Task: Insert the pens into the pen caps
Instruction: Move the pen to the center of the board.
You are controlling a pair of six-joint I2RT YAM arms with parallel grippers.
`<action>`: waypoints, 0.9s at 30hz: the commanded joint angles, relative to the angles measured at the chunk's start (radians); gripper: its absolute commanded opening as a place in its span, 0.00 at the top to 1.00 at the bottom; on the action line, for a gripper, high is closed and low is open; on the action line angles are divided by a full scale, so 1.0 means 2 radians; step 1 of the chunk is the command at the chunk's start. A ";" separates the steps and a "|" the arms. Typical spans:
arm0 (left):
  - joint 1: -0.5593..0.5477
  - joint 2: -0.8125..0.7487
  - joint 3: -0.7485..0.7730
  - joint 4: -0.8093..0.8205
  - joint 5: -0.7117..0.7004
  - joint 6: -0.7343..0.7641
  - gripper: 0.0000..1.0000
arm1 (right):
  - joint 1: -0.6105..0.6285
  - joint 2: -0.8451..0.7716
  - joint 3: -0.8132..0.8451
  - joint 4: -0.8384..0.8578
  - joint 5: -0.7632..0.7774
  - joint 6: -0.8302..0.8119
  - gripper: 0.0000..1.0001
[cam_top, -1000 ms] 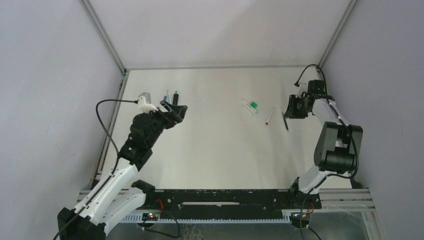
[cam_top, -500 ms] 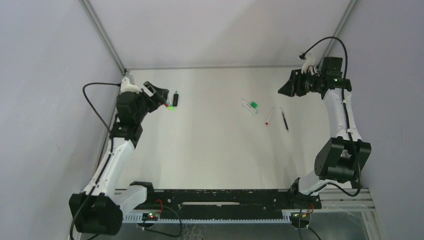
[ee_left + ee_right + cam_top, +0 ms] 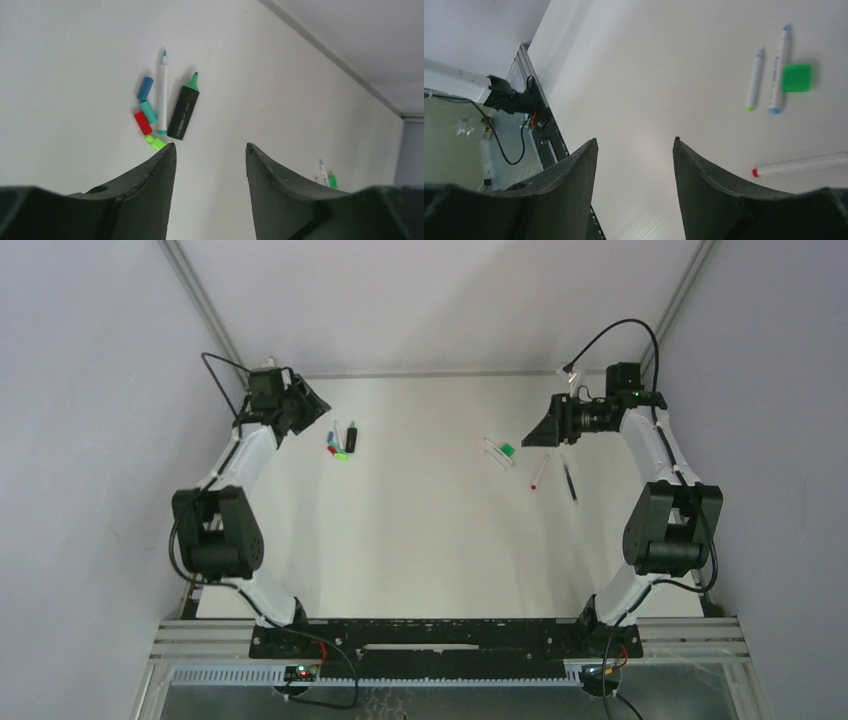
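Near the back left of the table (image 3: 430,530) lie a black marker (image 3: 183,112) with a green tip and a white pen (image 3: 162,92) with a teal tip. Beside them are blue (image 3: 145,88), teal (image 3: 148,111), red (image 3: 143,123) and bright green (image 3: 155,142) pen caps. My left gripper (image 3: 210,145) hangs open above and behind this group (image 3: 341,441), holding nothing. At the right lie a green-ended pen (image 3: 754,80), a blue-ended pen (image 3: 778,70), a green cap (image 3: 797,77), a red-ended pen (image 3: 804,164) and a thin dark pen (image 3: 570,482). My right gripper (image 3: 635,139) is open and empty, raised just behind them (image 3: 535,433).
Grey walls close in the table on three sides, with metal frame posts (image 3: 205,310) at the back corners. The black base rail (image 3: 440,635) runs along the near edge. Each arm's cable (image 3: 610,335) loops above its wrist.
Both arms have swung toward the back corners. The left gripper left the spot over the marker group and narrowed. The right gripper rose from the dark pen and widened.
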 commanded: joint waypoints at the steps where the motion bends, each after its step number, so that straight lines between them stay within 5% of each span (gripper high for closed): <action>1: -0.005 0.073 0.092 -0.100 -0.023 0.028 0.47 | 0.010 -0.023 -0.016 0.015 -0.003 -0.011 0.36; 11: -0.045 0.239 0.276 -0.217 -0.102 0.052 0.62 | 0.006 -0.018 -0.030 0.024 -0.007 -0.006 0.37; 16: -0.047 0.284 0.313 -0.229 -0.103 0.048 0.71 | 0.004 -0.019 -0.038 0.026 -0.007 -0.008 0.38; 27: -0.050 0.342 0.371 -0.262 -0.109 0.053 0.72 | -0.002 -0.012 -0.038 0.027 -0.009 -0.005 0.38</action>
